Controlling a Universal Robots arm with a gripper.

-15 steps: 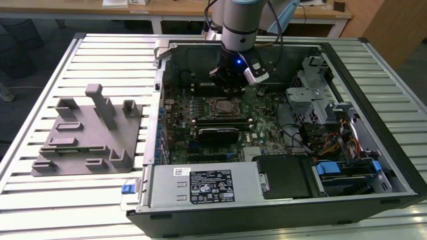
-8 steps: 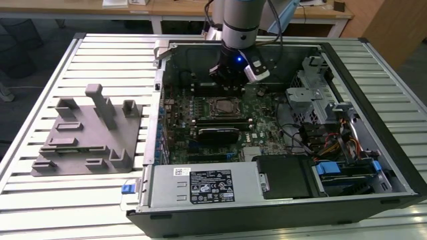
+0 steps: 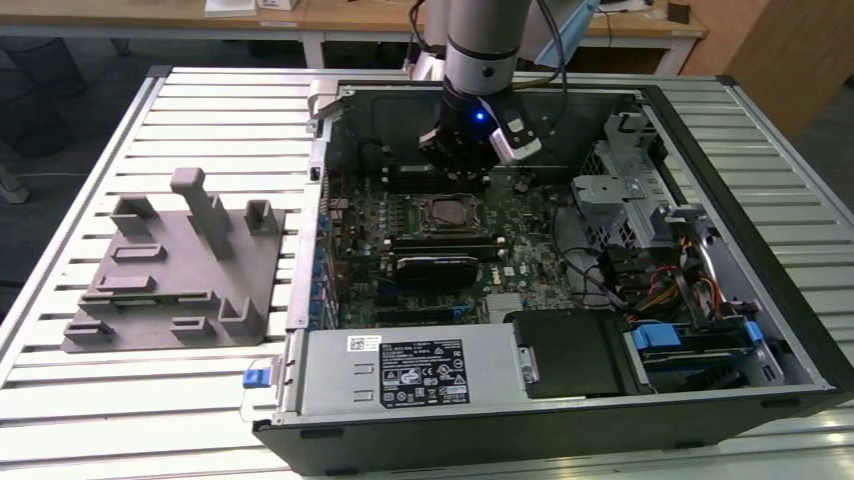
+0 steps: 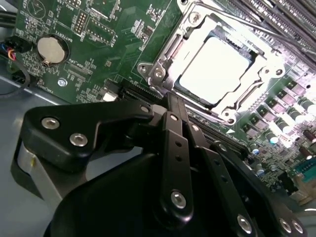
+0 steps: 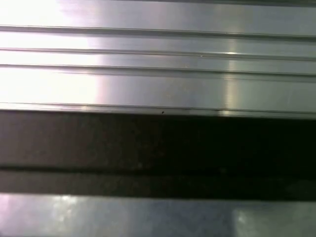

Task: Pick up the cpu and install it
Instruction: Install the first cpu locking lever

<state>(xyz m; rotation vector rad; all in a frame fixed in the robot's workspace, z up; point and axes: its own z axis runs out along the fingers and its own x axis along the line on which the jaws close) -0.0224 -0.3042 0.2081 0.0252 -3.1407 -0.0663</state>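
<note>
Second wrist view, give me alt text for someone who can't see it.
A pale silver cpu sits in the metal-framed socket on a green motherboard. The arm's black gripper fills the foreground, its fingers together and empty beside the socket.

The cpu (image 4: 213, 70) is a small flat square with a shiny pale silver top. In the second wrist view it lies flat inside the metal socket frame (image 4: 163, 64) on the green board (image 4: 98, 29), at about 1 o'clock.

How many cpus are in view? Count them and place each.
1. The cpu sits in the socket frame on the motherboard, close to the gripper. The computer case could hide others.
</note>
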